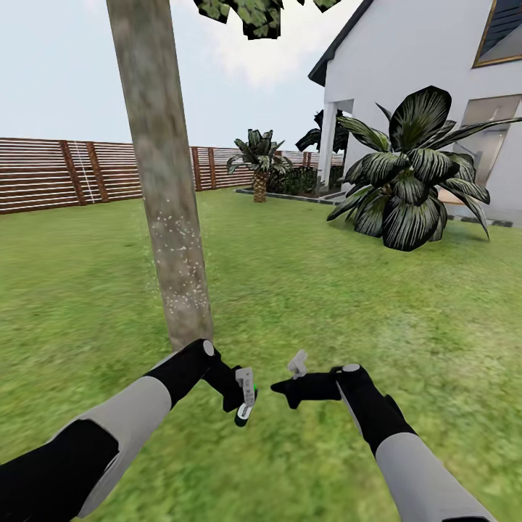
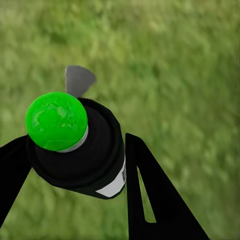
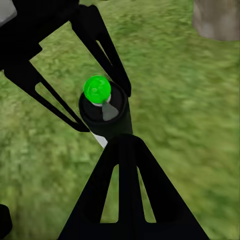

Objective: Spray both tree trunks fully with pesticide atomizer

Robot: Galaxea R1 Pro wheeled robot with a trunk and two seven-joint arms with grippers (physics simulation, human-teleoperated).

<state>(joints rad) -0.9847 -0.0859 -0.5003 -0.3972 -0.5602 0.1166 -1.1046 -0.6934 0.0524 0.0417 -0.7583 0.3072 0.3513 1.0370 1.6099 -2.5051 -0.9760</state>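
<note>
1. The tree trunk (image 1: 163, 188) is standing upright just ahead of us on the lawn (image 1: 348, 304), a little to our left, its long axis vertical and its base just beyond our left arm. Pale specks are showing on its lower bark, while the bark above looks bare, so we are judging the coverage as partial.

2. The pesticide atomizer (image 1: 245, 397) is sitting in our left pincer (image 1: 243, 395), held low over the grass, near the trunk's foot. Its long axis is running roughly upright with a tilt, green end (image 2: 56, 121) upward in the head view; we cannot tell for certain which way the grey nozzle (image 2: 78, 80) is aiming.

3. The left pincer is pinching the atomizer's dark body between both fingers (image 2: 150, 190).

4. The right pincer (image 1: 293, 377) is hovering just beside the atomizer; we cannot tell whether it is spread or closed.

5. Risks, as we are judging them: spray could be missing the trunk if the nozzle is facing the grass; the right pincer could be knocking the bottle and loosening the grip; the upper trunk could be left uncovered from this low hold.
</note>
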